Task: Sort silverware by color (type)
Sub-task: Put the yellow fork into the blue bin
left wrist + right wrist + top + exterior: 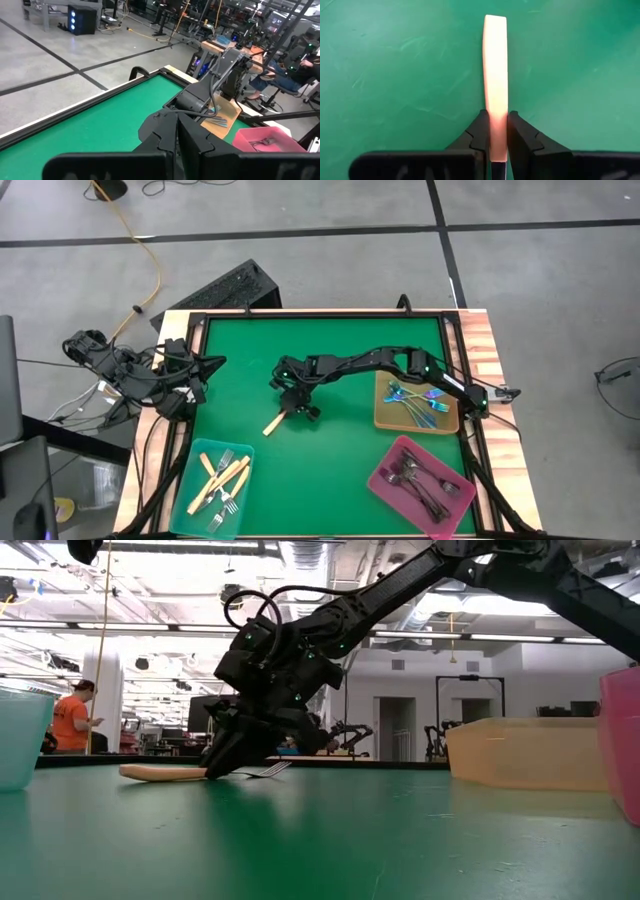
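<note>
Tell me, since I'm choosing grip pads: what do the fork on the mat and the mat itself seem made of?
Cream-handled fork: the handle looks like matte plastic or resin, smooth, flat and even in colour; its tines look like thin metal, pale and slightly shiny in the low view. The right gripper is clamped on it. Green mat: probably felt or rubber, dull and faintly scuffed.

The fork's [495, 75] tines are hidden behind the right pincer [495, 135] in the wrist view. Forks in the pink tray [385, 480] are too small to count.
</note>
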Controlling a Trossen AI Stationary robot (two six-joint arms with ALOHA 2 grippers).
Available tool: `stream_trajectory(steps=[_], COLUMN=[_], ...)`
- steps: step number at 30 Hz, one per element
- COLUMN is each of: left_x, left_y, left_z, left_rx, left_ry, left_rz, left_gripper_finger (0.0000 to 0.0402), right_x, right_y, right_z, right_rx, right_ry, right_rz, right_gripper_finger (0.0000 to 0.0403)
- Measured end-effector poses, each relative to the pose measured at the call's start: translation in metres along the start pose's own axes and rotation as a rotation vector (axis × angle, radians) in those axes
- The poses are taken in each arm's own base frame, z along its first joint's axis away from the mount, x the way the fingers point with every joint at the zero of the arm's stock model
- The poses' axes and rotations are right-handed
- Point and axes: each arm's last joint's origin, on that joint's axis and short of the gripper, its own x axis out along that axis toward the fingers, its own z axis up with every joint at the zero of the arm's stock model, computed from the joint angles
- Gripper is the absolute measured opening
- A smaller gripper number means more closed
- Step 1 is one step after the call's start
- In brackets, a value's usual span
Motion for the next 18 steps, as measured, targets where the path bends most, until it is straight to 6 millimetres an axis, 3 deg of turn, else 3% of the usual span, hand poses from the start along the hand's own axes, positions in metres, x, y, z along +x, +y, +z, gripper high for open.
stream_trajectory(steps=[18], left_x=[0.0], left_y=[0.001], left_z=[0.001], left_rx=[0.001], left_ry=[-0.027], left_rz=[0.034], left_gripper_finger=[0.0], right_x=[-0.018], right_y=[-0.024], right_z=[0.011], right_rx=[0.034], right_ry=[-0.023], right_rz=[-0.071], right_gripper_finger=[0.0065])
